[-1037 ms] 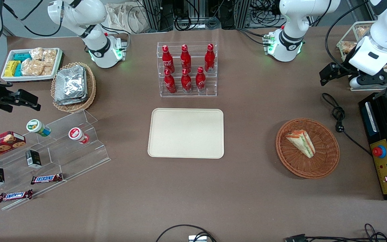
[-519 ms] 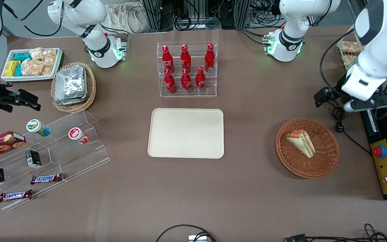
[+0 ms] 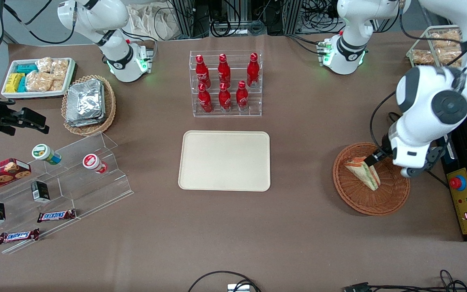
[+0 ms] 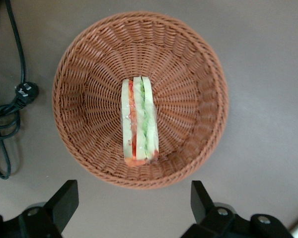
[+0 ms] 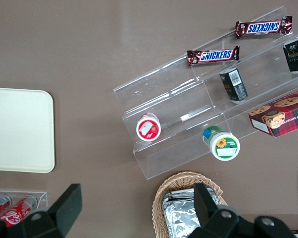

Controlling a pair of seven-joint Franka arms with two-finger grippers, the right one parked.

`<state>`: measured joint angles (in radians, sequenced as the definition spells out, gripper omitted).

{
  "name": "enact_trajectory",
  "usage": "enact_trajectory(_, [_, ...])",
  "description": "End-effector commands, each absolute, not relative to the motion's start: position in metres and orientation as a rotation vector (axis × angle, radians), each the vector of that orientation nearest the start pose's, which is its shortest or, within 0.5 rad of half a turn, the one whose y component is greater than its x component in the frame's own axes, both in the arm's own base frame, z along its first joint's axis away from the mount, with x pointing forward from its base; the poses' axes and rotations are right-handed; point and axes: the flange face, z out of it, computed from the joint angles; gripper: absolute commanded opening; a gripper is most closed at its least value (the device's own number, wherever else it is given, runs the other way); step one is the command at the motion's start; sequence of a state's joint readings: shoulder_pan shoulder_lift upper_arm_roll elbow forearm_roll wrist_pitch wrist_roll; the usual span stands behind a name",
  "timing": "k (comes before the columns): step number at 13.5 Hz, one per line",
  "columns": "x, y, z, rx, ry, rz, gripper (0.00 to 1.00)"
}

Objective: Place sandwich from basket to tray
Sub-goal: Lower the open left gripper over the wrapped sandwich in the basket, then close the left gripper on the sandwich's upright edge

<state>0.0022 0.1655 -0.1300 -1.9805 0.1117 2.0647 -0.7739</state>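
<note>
— Sandwich (image 4: 138, 121) position?
— On edge in the reddish-brown wicker basket (image 4: 89, 69), well apart from the cream tray (image 3: 224, 160).
— And the left gripper (image 4: 134, 206)?
— Above the basket, fingers (image 4: 64, 201) spread wide, wider than the sandwich, holding and touching nothing.
— Any writing?
— "Snickers" on two bars (image 5: 213, 55) by the acrylic shelf (image 5: 188, 106); Coca-Cola script on the red bottles (image 3: 224, 83).

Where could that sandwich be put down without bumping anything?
The tray is bare all over, with open table around it up to the bottle rack. The clear stepped shelf with its snacks is crowded. The gripper hangs open above the basket, over the sandwich.
</note>
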Motion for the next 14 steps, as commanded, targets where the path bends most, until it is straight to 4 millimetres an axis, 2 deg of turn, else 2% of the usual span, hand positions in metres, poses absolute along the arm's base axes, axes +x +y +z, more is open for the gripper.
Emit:
enact_trajectory(1, [0.57,-0.067,0.334,-2.888,-0.917,0.034,1.0])
enact_trajectory(4, [0.558,-0.064,0.289,-2.911,-0.934,0.007,1.0])
enact_trajectory(6, [0.557,-0.057,0.268,-2.903,-0.971,0.008,1.0])
enact_trajectory(11, [0.558,-0.048,0.247,-2.893,-0.992,0.016,0.98])
enact_trajectory(12, [0.559,-0.043,0.244,-2.887,-1.003,0.016,0.89])
enact_trajectory(13, [0.56,-0.045,0.243,-2.89,-0.994,0.015,0.6])
enact_trajectory(14, [0.56,-0.046,0.243,-2.89,-0.992,0.017,0.26])
